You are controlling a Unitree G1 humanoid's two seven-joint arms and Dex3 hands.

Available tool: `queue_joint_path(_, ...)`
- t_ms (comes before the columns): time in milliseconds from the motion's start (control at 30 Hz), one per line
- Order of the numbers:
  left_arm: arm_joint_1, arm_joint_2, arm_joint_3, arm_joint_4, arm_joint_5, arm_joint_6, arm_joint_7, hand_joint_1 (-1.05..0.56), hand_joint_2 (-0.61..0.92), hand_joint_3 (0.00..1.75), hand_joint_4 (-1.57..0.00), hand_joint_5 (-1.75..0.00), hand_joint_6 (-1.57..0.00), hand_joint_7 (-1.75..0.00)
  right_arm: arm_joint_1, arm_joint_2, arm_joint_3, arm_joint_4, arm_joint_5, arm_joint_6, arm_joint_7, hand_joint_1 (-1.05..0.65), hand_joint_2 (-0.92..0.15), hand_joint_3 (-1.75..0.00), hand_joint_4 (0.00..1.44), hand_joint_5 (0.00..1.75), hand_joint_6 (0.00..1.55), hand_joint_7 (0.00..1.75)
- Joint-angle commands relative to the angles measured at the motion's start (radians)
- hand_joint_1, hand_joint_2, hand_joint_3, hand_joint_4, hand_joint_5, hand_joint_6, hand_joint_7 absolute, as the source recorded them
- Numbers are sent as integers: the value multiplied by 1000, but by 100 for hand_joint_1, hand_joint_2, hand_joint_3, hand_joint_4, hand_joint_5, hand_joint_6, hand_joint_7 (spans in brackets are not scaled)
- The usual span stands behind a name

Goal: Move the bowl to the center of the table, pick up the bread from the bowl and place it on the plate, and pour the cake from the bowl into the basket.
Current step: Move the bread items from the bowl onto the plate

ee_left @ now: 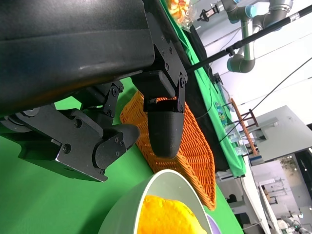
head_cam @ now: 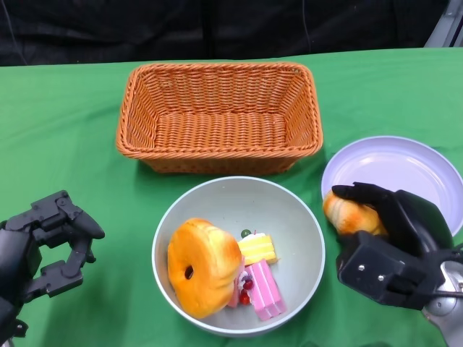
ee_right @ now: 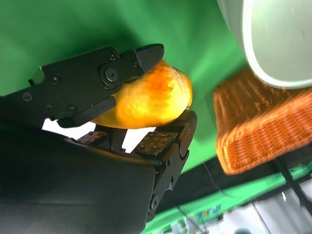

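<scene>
Right hand point(head_cam: 394, 242) opens around a glossy bread roll point(head_cam: 351, 215) at the lilac plate's point(head_cam: 405, 166) lower-left rim; left hand point(head_cam: 43, 246) empty; woven basket point(head_cam: 219, 116) above the smooth bowl point(head_cam: 289, 217)

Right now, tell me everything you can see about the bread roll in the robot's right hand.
The bread roll is a small, rounded, golden-orange bun with a darker browned patch and a glossy crust. The right hand is opening around it, black fingers over its top and below it in the right wrist view. It sits at the left edge of the plate, just right of the bowl; whether it rests on the plate is unclear.
</scene>
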State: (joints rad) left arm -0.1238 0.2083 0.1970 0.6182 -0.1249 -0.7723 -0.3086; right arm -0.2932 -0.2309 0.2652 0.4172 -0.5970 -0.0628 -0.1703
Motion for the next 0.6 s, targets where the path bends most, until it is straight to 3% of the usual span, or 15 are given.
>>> queue_joint_path(33, 1, 15, 3, 1, -6, -7, 0, 3, 67, 94, -77, -163, -78, -130, 34, -23, 30, -79, -32, 107, 89, -46, -92, -2, 43, 9, 42, 0)
queue_joint_path(300, 8, 18, 5, -11, -6, 11, 6, 3, 67, 95, -77, -164, -77, -132, 56, -34, 50, -163, -43, 199, 161, -61, -92, -8, 29, 1, 30, 0)
queue_joint_path(600, 6, 25, 5, -6, -9, 17, -3, 2, 66, 96, -77, -164, -77, -132, 72, -17, 36, -169, -36, 191, 76, -54, -92, -7, 35, 3, 34, 1)
